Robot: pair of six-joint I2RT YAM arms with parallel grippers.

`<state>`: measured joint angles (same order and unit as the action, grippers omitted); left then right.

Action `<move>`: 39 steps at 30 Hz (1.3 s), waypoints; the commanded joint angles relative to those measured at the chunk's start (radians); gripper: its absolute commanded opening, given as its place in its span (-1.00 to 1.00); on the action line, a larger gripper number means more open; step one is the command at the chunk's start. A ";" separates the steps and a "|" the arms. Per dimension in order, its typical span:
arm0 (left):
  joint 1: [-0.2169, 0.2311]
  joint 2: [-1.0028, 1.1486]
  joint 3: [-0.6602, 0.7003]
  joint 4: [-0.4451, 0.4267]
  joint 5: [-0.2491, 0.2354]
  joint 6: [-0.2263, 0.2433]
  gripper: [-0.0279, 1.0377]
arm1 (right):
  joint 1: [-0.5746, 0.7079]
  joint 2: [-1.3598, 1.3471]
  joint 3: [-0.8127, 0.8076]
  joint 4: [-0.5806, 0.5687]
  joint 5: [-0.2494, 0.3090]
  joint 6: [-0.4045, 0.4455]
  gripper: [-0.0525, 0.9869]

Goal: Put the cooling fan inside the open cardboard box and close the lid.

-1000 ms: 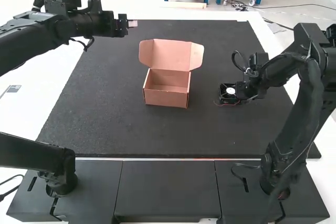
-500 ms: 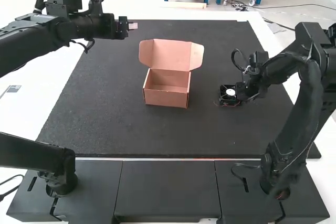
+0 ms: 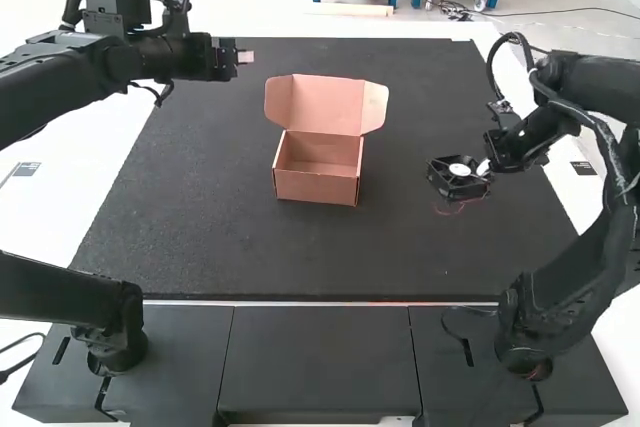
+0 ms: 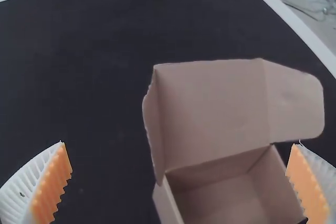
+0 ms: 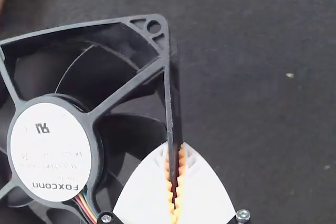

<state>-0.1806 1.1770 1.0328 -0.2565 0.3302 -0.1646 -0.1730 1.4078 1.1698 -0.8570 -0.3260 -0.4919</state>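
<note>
Noted: cooling fan [image 3: 458, 175] pinched at one thin frame edge by right gripper [image 3: 487, 162], pads closed tight on that wall; tilted, well right of the open cardboard box [image 3: 318, 162], lifted well clear of the mat [image 3: 200, 197], wires [image 3: 452, 209] trailing below. Left gripper [image 3: 232, 55] spread wide, holding nothing, beyond and left of the raised lid [image 3: 325, 105]. Could pivot or slip from so narrow a hold in transit. Could snag wires on the box wall, or catch a corner on the rim and shove the light box aside. Could leave wires draped over the edge, blocking lid closure.
</note>
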 commanded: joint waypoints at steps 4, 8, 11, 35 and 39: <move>0.001 -0.019 0.004 0.008 0.007 0.014 0.86 | 0.064 -0.102 0.073 -0.191 -0.242 -0.039 -0.94; 0.004 -0.017 0.001 0.008 0.007 0.013 0.86 | 0.239 -0.112 0.088 -0.178 -0.251 0.104 -0.94; 0.006 -0.019 -0.004 0.011 0.007 0.011 0.86 | 0.385 -0.112 0.090 -0.091 -0.248 0.239 -0.94; 0.110 -0.022 -0.074 0.105 -0.094 0.008 0.86 | 0.722 0.197 0.149 0.589 0.125 0.777 -0.94; 0.125 -0.022 -0.082 0.105 -0.095 0.007 0.86 | 0.721 0.235 0.142 0.638 0.151 0.776 -0.94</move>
<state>-0.0681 1.1770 0.9543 -0.1608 0.2501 -0.1646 0.5468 1.6333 1.2819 -0.2420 -0.2150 0.2565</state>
